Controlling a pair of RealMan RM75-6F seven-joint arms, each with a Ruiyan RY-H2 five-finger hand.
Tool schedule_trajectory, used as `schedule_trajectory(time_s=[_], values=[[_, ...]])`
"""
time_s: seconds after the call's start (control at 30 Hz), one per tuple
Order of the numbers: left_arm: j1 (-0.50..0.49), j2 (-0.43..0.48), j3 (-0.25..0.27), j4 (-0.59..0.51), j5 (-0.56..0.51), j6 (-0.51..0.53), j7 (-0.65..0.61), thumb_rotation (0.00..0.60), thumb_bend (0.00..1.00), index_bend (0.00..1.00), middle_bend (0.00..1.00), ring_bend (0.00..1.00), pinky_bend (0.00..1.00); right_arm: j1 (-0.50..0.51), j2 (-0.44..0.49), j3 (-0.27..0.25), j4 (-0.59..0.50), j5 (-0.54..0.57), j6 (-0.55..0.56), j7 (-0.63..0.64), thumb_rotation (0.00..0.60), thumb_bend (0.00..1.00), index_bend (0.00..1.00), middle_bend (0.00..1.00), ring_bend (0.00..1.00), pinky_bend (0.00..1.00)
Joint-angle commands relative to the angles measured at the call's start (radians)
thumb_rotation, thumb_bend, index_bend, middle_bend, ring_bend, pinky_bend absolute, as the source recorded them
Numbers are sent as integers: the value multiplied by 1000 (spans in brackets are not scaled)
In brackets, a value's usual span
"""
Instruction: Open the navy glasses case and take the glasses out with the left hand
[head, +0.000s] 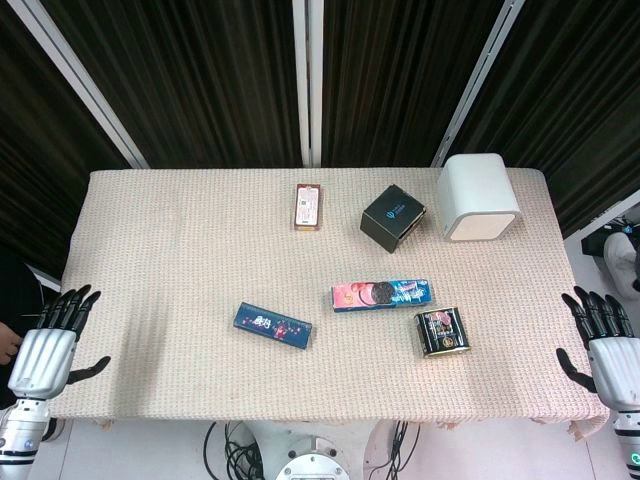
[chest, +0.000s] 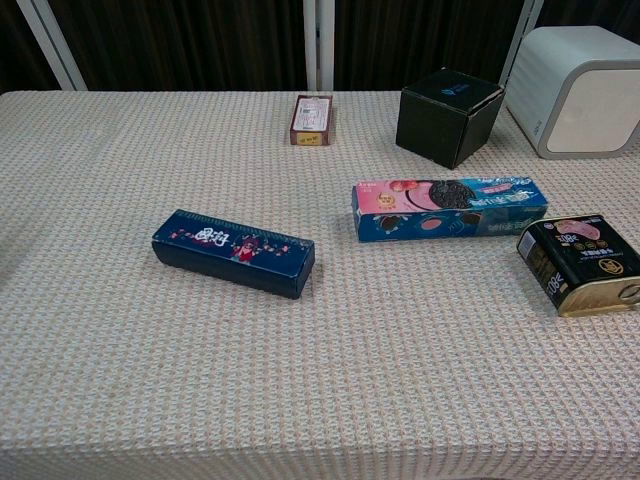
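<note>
While both the left hand (head: 45, 352) and right hand (head: 612, 352) hang empty with fingers spread off the counter (head: 180, 230) edges, the closed navy glasses case (head: 273, 325) lies untouched, so the reach toward it likely comes first.

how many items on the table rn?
6: navy case front left, cookie box and tin front right, small carton back centre, black cube and white box back right. None looks hidden.

Rough woven cloth on the surface (chest: 120, 380), glossy metal tin (chest: 585, 263), smooth matt white plastic box (chest: 580, 90), printed cardboard glasses case (chest: 233, 252)
</note>
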Motion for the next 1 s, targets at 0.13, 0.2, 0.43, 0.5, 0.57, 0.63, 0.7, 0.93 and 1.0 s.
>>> schedule_trajectory(time_s=[0.13, 0.2, 0.43, 0.5, 0.57, 0.63, 0.7, 0.93, 1.0], values=[[-24, 4, 5, -25, 22, -31, 14, 600, 145, 73, 0, 0, 8, -1, -2, 9, 2, 14, 4, 13, 600, 300, 0, 0, 0, 0], [-40, 2, 4, -37, 26, -52, 28, 600, 145, 73, 0, 0, 8, -1, 1, 11, -1, 19, 4, 14, 600, 301, 0, 0, 0, 0], [-108, -27, -1, -56, 35, -148, 42, 600, 145, 72, 0, 0, 8, -7, 12, 19, 0, 37, 10, 23, 600, 300, 0, 0, 0, 0], [-136, -42, -3, -62, 43, -184, 47, 600, 146, 72, 0, 0, 9, -10, 15, 22, 1, 45, 13, 32, 600, 300, 0, 0, 0, 0], [-166, -62, -4, -64, 53, -222, 55, 600, 155, 72, 6, 0, 11, -11, 19, 27, 1, 51, 16, 40, 600, 300, 0, 0, 0, 0], [-195, -81, -2, -63, 64, -260, 62, 600, 209, 72, 14, 0, 17, -13, 22, 31, 1, 55, 21, 47, 600, 300, 0, 0, 0, 0], [-227, -109, 0, -52, 78, -300, 64, 600, 257, 72, 19, 0, 30, -17, 27, 36, -1, 60, 29, 55, 600, 299, 0, 0, 0, 0], [-319, -217, -4, 30, 106, -390, 23, 600, 266, 72, 54, 0, 47, -25, 40, 47, -12, 76, 43, 66, 600, 299, 0, 0, 0, 0], [-341, -244, -7, 57, 112, -403, 4, 600, 266, 72, 62, 0, 48, -26, 41, 47, -13, 81, 38, 65, 600, 299, 0, 0, 0, 0]])
